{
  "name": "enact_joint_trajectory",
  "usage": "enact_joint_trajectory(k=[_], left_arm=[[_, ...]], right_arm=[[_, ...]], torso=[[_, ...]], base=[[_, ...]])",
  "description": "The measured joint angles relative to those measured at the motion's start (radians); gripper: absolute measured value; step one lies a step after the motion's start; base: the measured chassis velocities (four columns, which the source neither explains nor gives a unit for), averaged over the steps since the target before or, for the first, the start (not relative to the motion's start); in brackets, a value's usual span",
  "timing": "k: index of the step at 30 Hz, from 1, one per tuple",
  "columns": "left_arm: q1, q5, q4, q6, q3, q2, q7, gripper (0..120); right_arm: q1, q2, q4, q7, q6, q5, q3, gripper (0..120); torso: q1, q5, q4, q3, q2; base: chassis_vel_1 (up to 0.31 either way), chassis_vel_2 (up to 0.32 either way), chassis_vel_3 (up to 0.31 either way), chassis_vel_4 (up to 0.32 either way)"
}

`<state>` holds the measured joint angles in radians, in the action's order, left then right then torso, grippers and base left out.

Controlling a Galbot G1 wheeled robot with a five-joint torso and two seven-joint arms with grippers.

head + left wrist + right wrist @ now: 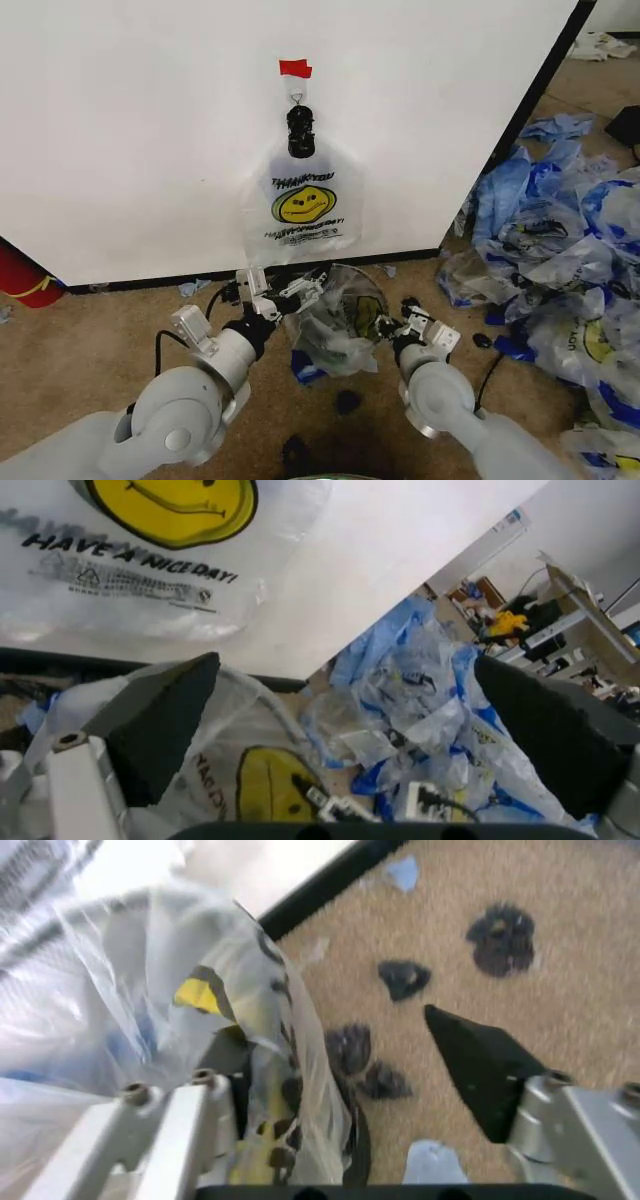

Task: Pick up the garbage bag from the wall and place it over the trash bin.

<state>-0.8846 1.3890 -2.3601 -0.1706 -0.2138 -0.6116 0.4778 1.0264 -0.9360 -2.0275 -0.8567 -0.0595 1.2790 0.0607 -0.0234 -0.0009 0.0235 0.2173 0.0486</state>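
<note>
Both claws low at the bin, smiley bag hanging on the wall.

My left claw (285, 290) sits at the trash bin's (375, 290) 9 o'clock rim, jaws spread wide, nothing between them; both fingers are clear of the plastic bag (335, 330) draped over the bin. My right claw (405, 325) is at the bin's 4 o'clock, jaws also apart, one finger (480, 1065) over bare carpet (80, 350), the other side pressed to that draped plastic. The garbage bag (303, 205) hangs flat on the wall (130, 130) at 12 o'clock from the bin, held by a black clip (300, 132) under a hook and red tape (295, 68). Heap of bluish bags (560, 260) at 3 o'clock.
</note>
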Motion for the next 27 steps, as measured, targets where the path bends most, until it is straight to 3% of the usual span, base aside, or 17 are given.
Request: enact_joint_trajectory(k=[11,20,27], left_arm=[[-0.027,-0.015,-0.016,0.001,0.007,0.0,0.006,100],[-0.05,-0.03,-0.028,-0.001,0.021,0.003,0.01,100],[-0.095,-0.062,-0.037,-0.008,0.037,0.004,0.013,100]], right_arm=[[0.053,0.036,-0.057,0.09,-0.008,0.021,-0.068,98],[0.096,0.024,-0.035,0.176,0.016,-0.008,-0.085,100],[0.142,0.018,0.039,0.394,0.131,-0.103,-0.103,100]], torso=[[0.0,0.0,0.0,0.0,0.0],[0.0,-0.0001,0.0002,0.0,0.0],[0.0,0.0,0.0001,0.0,0.0]], base=[[0.0,0.0,0.0,0.0],[0.0,0.0,0.0,0.0],[0.0,0.0,0.0,0.0]])
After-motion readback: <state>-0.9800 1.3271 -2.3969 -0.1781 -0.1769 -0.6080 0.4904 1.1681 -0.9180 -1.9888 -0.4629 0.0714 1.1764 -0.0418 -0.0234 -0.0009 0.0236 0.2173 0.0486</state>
